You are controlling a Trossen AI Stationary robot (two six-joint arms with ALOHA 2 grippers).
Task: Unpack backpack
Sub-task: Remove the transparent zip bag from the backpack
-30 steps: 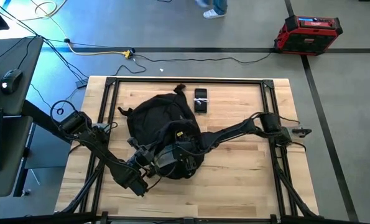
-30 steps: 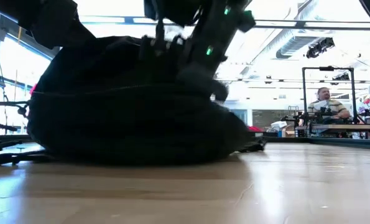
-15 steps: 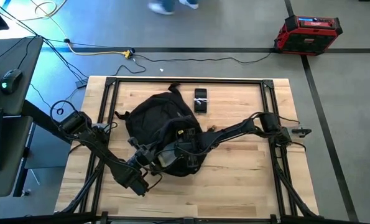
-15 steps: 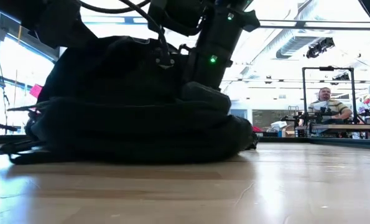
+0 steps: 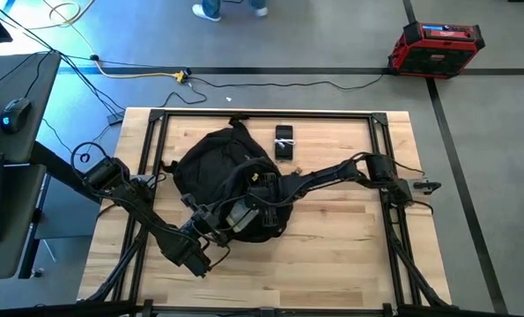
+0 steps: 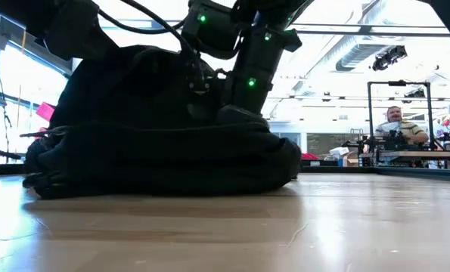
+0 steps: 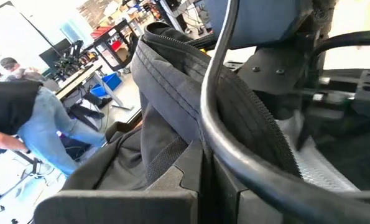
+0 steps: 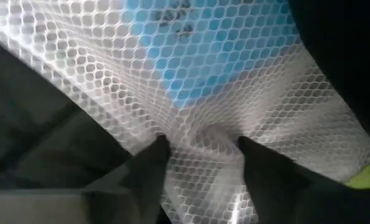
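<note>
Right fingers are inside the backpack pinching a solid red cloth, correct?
Not quite. The right wrist view shows the right gripper closing on white mesh with something blue behind it, not a solid red cloth. It is inside the backpack.

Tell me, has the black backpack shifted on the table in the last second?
Yes. In the high view the backpack has slid toward the table's far left, away from its near edge, while the phone lies where it was.

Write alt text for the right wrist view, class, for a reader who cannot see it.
The right hand is closing on a fold of white mesh bag between its two dark fingers, very close to the camera. A blue item shows through the mesh, and the dark fabric of the backpack surrounds it.
</note>
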